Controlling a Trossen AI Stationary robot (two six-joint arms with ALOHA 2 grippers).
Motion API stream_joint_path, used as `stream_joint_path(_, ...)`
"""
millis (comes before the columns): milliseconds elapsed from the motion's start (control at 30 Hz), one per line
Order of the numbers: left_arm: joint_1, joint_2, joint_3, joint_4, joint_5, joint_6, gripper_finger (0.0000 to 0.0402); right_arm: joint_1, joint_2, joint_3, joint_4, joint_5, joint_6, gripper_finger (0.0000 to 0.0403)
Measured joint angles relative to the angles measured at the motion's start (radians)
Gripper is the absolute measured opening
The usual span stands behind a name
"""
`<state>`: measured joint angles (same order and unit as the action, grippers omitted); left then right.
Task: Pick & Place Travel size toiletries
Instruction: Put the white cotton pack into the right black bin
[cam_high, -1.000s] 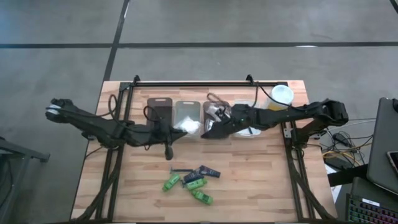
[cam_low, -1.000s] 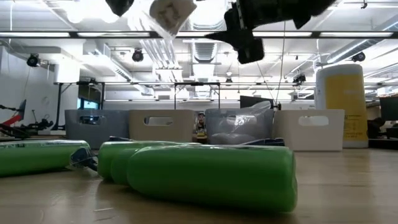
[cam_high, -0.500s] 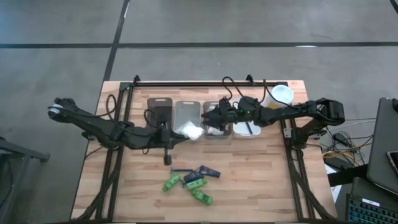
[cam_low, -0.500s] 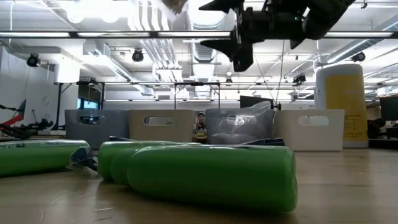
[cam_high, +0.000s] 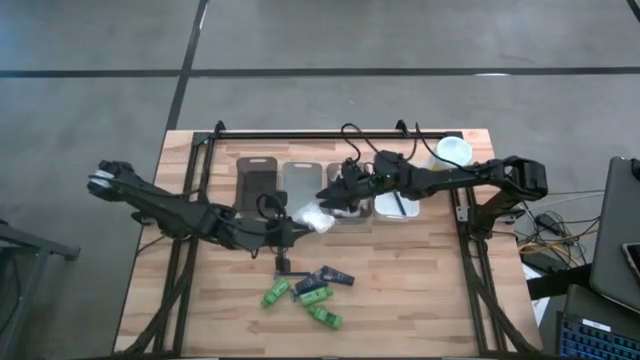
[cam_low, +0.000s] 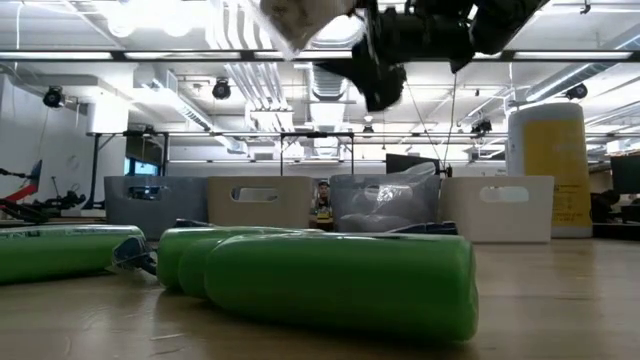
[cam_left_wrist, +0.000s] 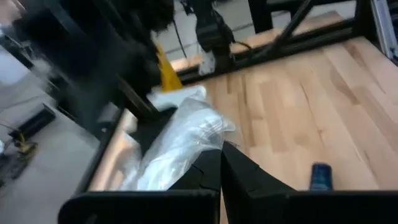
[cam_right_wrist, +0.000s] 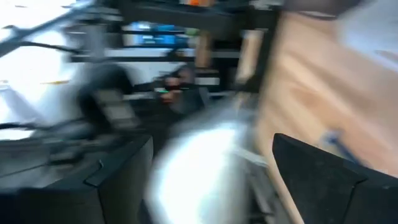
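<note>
Shifted right and nearer over the last second in the high view: left gripper (cam_high: 290, 232) with the white crinkly plastic packet (cam_high: 318, 220), off the middle of the clear rectangular tray (cam_high: 300, 178) and out past its near right corner. Pulled back a little toward the far side meanwhile: right gripper (cam_high: 335, 195), now just beyond the packet's free end. Probably a hand-over or a re-aim rather than a drop, with the packet not yet in any tray. Long axis of the packet roughly left to right, free end pointing right and slightly far, toward the right gripper. Left waiting on the near part of the wooden table (cam_high: 420, 290): bright green plastic bottles (cam_high: 313, 296) and a few small dark items. In the low view, packet (cam_low: 300, 15) high at the top edge, well clear of the table, right gripper (cam_low: 375, 80) beside it. In the left wrist view, claw clamped on one end of the packet (cam_left_wrist: 183, 137), the rest sticking forward past the fingers. In the right wrist view, fingers (cam_right_wrist: 317, 177) spread wide, apparently gripping nothing, a white blur between them.
</note>
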<state>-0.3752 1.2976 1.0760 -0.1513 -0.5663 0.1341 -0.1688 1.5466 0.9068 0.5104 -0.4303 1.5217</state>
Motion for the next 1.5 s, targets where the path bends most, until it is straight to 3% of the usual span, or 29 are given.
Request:
stream_joint_path(233, -0.011, -0.008, 0.037, -0.095, -0.027, 0.003, 0.0, -0.013, -0.029, -0.028, -0.124, 0.01, -0.049, 0.0316)
stream_joint_path(433, -0.012, -0.005, 0.033, -0.104, -0.056, 0.028, 0.0, -0.01, -0.029, -0.028, 0.016, -0.02, 0.02, 0.033)
stream_joint_path(833, -0.013, -0.004, 0.042, -0.093, -0.144, 0.158, 0.0, 0.0, -0.024, -0.046, -0.021, -0.019, 0.02, 0.0359)
stream_joint_path(1033, -0.013, 0.015, 0.034, -0.062, -0.109, 0.145, 0.0, -0.002, -0.022, -0.046, 0.092, -0.016, 0.017, 0.0345)
stream_joint_path(1300, -0.009, 0.07, 0.036, -0.01, -0.099, 0.204, 0.0, 0.008, -0.021, -0.046, 0.101, -0.031, 0.016, 0.032)
stream_joint_path(1500, -0.006, 0.072, 0.029, -0.049, -0.062, 0.168, 0.0, 0.008, -0.026, -0.045, 0.132, -0.038, -0.012, 0.0297)
